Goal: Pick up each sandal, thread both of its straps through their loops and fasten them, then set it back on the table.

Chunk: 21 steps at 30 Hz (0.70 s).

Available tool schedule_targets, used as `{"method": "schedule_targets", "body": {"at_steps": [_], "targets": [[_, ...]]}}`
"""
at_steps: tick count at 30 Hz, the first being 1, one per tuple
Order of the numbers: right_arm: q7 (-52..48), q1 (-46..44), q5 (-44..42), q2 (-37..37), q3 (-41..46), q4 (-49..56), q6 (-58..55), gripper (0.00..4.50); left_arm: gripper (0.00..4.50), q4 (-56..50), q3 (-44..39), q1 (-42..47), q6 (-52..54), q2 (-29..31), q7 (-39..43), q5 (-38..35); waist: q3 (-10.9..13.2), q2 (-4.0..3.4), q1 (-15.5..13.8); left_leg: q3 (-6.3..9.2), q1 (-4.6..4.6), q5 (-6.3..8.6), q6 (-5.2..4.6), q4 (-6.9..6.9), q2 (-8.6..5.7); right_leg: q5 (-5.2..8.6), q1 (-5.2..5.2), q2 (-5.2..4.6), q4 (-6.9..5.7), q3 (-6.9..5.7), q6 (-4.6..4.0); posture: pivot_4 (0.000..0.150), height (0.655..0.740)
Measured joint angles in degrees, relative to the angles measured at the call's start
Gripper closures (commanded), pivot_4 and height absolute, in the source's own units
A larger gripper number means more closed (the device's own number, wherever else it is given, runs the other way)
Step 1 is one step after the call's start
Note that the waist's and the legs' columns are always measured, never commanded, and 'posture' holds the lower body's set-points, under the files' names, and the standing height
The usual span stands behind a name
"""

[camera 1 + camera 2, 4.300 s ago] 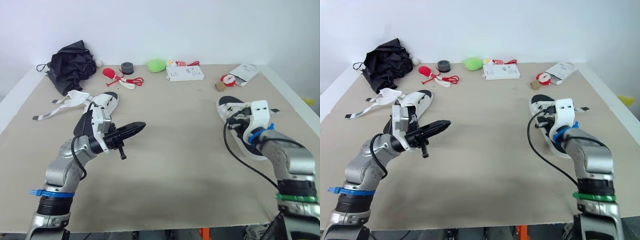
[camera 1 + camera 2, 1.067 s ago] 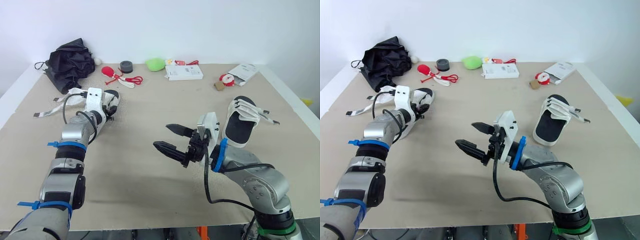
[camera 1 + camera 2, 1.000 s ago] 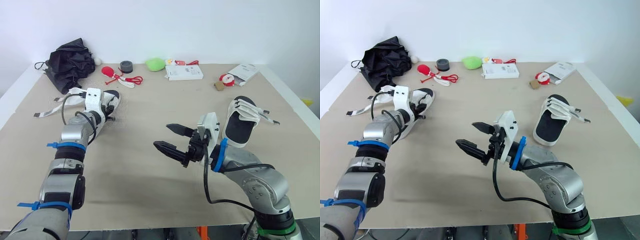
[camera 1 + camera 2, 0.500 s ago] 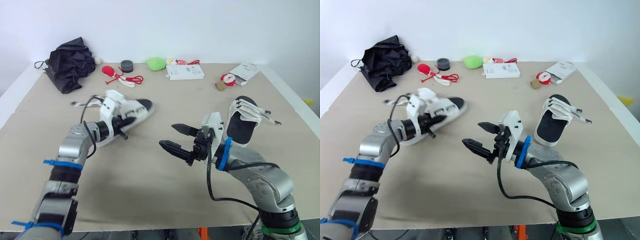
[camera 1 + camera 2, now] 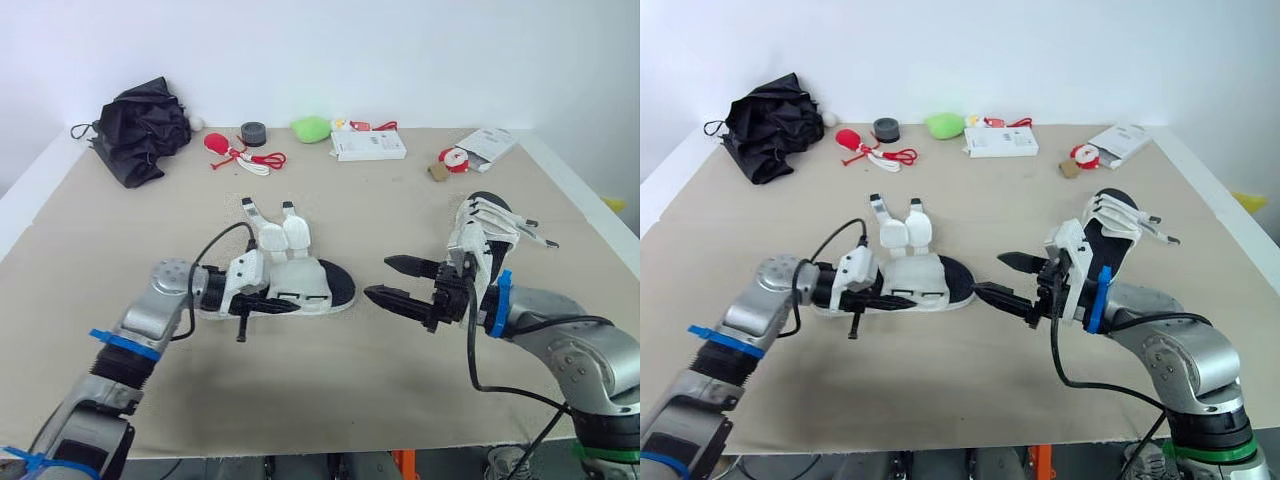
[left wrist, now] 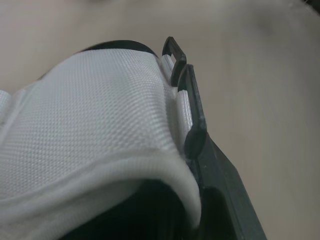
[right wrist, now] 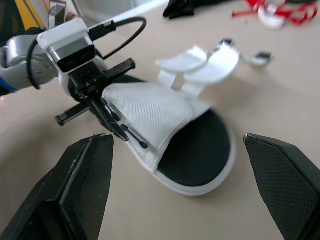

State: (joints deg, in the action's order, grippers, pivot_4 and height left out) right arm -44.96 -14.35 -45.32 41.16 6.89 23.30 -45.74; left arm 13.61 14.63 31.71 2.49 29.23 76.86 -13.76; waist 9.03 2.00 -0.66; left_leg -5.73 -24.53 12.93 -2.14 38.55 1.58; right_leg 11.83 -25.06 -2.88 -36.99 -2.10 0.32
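Observation:
A white sandal with a black sole lies mid-table, its two straps loose and flopped toward the far side. My left gripper is shut on the near edge of its white upper, beside the black loops. My right gripper hovers open just right of the sandal's end, its fingers pointing at it with nothing between them. In the right wrist view the sandal lies ahead with the left gripper clamped on it. A second sandal rests at the right, partly hidden by my right arm.
Along the far edge sit a black bundle, a red and white corded item, a dark tape roll, a green lump, a white box and a packet. A small brown piece lies nearer.
My left gripper has dragged the sandal from the far left to the table's middle and turned it, its straps now flopped open. The right gripper has shifted left and opened.

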Motion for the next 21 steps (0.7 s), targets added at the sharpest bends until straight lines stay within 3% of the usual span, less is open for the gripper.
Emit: {"method": "schedule_targets", "body": {"at_steps": [2,8,9,21], "targets": [[-0.9,-0.5,1.1,0.8,-0.9,-1.4,-0.1,0.84,4.50,0.7,0.3,0.3,-1.5,-0.8,0.1,0.7,0.0,-0.02,0.0,0.03,0.00,0.00,0.00,0.00,0.00,0.00,0.00,0.02,0.00,-0.01,0.02,0.150,0.7400],[-5.2,-5.3,5.4,1.4,-6.4,-7.8,0.9,3.68,4.50,1.6,0.2,0.4,-2.3,-2.3,0.1,1.0,0.0,-0.08,0.0,0.04,0.02,-0.03,-0.05,0.00,0.01,-0.02,0.01,0.09,-0.02,-0.01,0.04,0.150,0.7400],[-6.4,-6.2,6.1,1.5,-7.3,-8.4,1.1,4.36,4.50,1.6,0.2,0.4,-2.5,-2.4,0.1,1.1,0.0,-0.09,0.0,0.04,0.01,-0.03,-0.05,0.00,0.00,-0.02,0.00,0.17,-0.02,-0.01,0.05,0.150,0.7400],[-17.7,-18.4,16.5,-0.7,-20.4,-22.7,5.6,4.44,4.50,1.3,-0.7,-0.2,-1.5,-3.6,1.8,0.4,-0.1,-0.12,0.0,0.03,-0.03,-0.03,-0.08,0.05,-0.07,-0.10,0.00,0.18,-0.02,0.00,0.04,0.150,0.7400]]}}
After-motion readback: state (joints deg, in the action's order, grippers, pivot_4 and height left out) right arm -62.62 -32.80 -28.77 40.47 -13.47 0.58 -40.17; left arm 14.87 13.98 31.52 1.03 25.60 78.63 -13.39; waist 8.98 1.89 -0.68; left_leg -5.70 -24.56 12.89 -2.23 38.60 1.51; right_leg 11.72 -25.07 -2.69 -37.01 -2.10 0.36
